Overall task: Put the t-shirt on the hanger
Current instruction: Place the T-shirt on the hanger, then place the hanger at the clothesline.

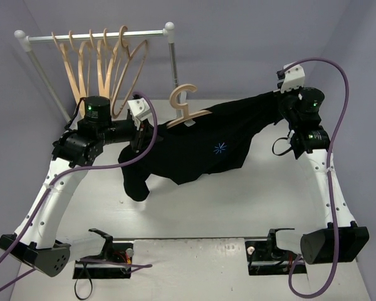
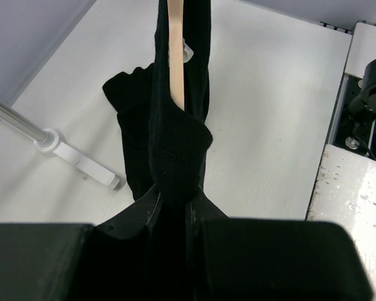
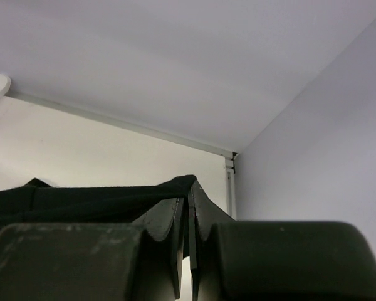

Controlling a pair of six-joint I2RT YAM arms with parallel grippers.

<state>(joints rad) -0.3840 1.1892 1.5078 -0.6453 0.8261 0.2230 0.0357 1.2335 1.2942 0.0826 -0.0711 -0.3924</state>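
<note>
The black t-shirt with a small blue mark hangs stretched in the air between both grippers. The pale wooden hanger sits in its neck, with the hook sticking up. My left gripper is shut on the shirt's left shoulder. In the left wrist view the fabric bunches at my gripper and the hanger's wooden arm runs through it. My right gripper is shut on the shirt's right end. In the right wrist view that gripper pinches the fabric edge. One sleeve droops above the table.
A white clothes rail at the back left carries several identical wooden hangers. Its right post stands just behind the held hanger. The rail's foot lies on the table left of the shirt. Walls close in behind and to the right.
</note>
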